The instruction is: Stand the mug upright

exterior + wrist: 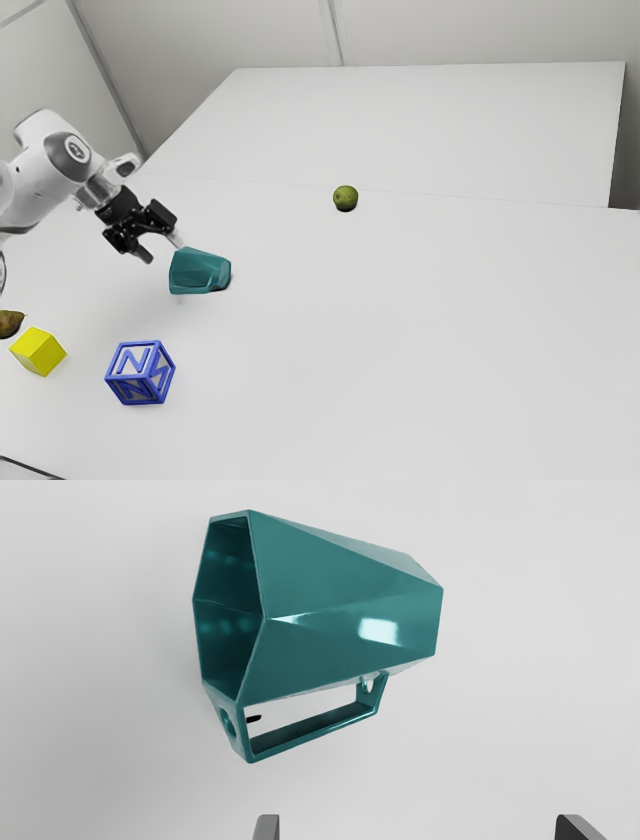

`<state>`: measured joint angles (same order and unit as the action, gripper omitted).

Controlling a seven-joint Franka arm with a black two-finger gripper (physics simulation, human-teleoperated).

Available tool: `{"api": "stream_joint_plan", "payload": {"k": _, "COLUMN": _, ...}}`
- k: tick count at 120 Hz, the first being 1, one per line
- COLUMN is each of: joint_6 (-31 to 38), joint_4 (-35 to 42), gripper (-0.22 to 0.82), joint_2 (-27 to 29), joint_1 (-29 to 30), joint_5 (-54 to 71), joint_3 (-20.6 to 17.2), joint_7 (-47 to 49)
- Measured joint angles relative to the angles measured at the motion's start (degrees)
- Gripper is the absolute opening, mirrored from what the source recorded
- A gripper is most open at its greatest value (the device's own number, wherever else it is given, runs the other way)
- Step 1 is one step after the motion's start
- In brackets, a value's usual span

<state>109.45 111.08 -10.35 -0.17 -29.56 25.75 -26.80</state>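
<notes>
The teal faceted mug [198, 272] lies on its side on the white table. My gripper [163, 247] is just to the exterior view's left of it and above the table, with nothing held. In the wrist view the mug [340, 610] shows its dark opening at one end, its narrower base at the other, and its angular handle along one side. The gripper [416, 826] is open, its two fingertips wide apart and clear of the mug, nearer to the handle's side.
A blue letter block [140, 373], a yellow cube [39, 351] and a brown pear-like fruit [9, 322] sit toward the exterior view's lower left. A green round fruit [345, 197] lies farther off, beyond the mug. The white table [430, 330] stretches to the exterior view's right.
</notes>
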Motion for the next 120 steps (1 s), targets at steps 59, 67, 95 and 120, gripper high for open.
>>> {"api": "stream_joint_plan", "payload": {"k": 59, "joint_6": 1.91, "joint_4": -0.10, "gripper": 0.60, "joint_2": -8.62, "joint_1": 3.17, "joint_5": -19.40, "joint_3": 1.41, "joint_7": -16.39}}
{"api": "stream_joint_plan", "payload": {"k": 67, "joint_6": 1.63, "joint_4": -1.34, "gripper": 0.60, "joint_2": -9.83, "joint_1": 3.45, "joint_5": -20.59, "joint_3": 1.41, "joint_7": -18.01}}
{"api": "stream_joint_plan", "payload": {"k": 95, "joint_6": 0.34, "joint_4": -3.81, "gripper": 0.60, "joint_2": -13.66, "joint_1": 3.66, "joint_5": -24.75, "joint_3": 1.41, "joint_7": -22.44}}
{"api": "stream_joint_plan", "payload": {"k": 120, "joint_6": -1.68, "joint_4": -3.81, "gripper": 0.60, "joint_2": -15.33, "joint_1": 3.59, "joint_5": -29.41, "joint_3": 1.40, "joint_7": -25.15}}
